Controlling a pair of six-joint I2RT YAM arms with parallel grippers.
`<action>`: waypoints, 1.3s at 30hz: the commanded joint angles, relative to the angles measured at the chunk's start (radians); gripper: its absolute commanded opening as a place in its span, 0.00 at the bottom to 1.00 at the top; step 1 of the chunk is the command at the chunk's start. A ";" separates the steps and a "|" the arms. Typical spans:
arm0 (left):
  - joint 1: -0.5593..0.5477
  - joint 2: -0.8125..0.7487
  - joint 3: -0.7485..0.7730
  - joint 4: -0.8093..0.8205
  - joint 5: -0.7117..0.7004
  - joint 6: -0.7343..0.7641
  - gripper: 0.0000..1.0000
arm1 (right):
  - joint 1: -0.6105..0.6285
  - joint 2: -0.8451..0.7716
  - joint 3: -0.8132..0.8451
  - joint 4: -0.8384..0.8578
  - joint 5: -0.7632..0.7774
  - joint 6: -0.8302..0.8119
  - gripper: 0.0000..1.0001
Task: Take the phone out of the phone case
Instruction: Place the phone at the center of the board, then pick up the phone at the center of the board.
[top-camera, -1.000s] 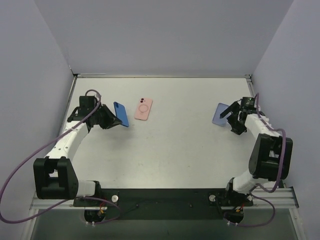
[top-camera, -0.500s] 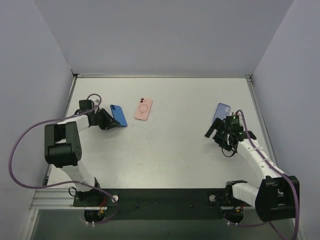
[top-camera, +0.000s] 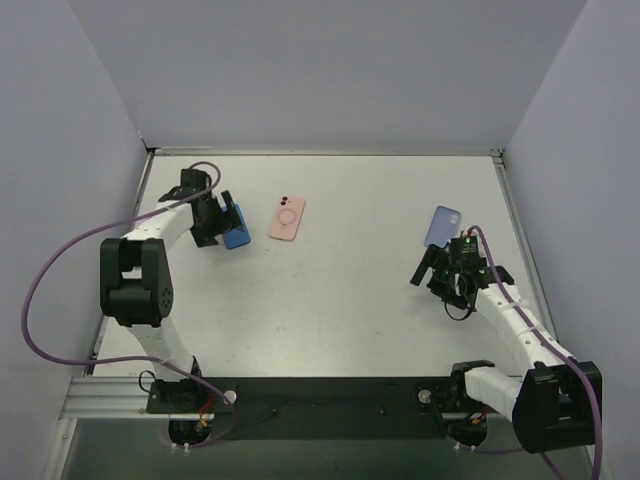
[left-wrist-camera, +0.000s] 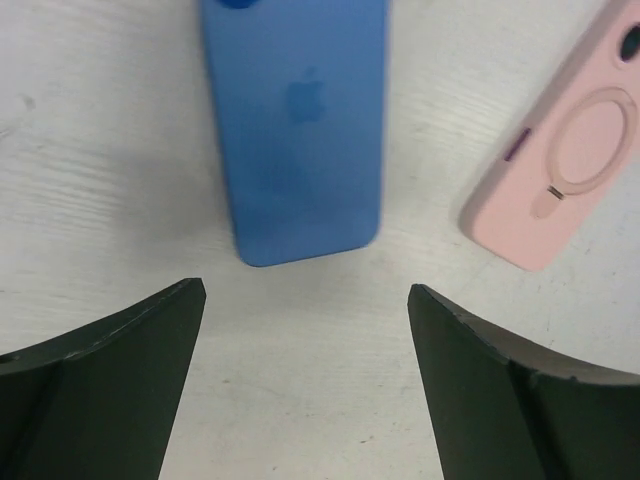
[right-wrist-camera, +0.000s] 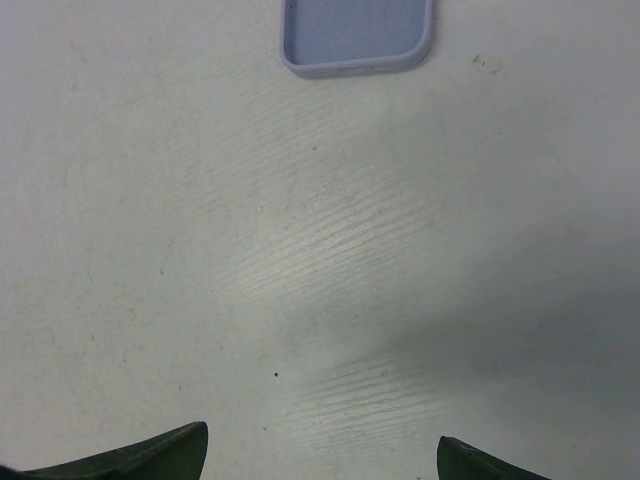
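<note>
The blue phone lies flat on the table at the far left, back up, with its logo showing in the left wrist view. My left gripper stands open just short of the phone's near end, touching nothing. The lavender phone case lies empty at the far right; its lower rim shows at the top of the right wrist view. My right gripper is open over bare table, well back from the case.
A pink phone case with a ring on its back lies just right of the blue phone. Grey walls close in the table at the left, back and right.
My left gripper has opened and let go of the blue phone, which now lies flat. The right arm drew back from the lavender case toward the near side, then stayed put.
</note>
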 joint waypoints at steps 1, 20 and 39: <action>-0.208 -0.041 0.157 -0.112 -0.192 0.091 0.95 | 0.012 0.026 0.029 -0.032 0.018 -0.014 0.88; -0.371 0.373 0.555 -0.233 -0.201 0.196 0.97 | 0.027 -0.019 0.044 -0.084 0.050 -0.024 0.88; -0.434 0.479 0.642 -0.302 -0.242 0.217 0.97 | 0.026 -0.027 0.031 -0.090 0.042 -0.025 0.88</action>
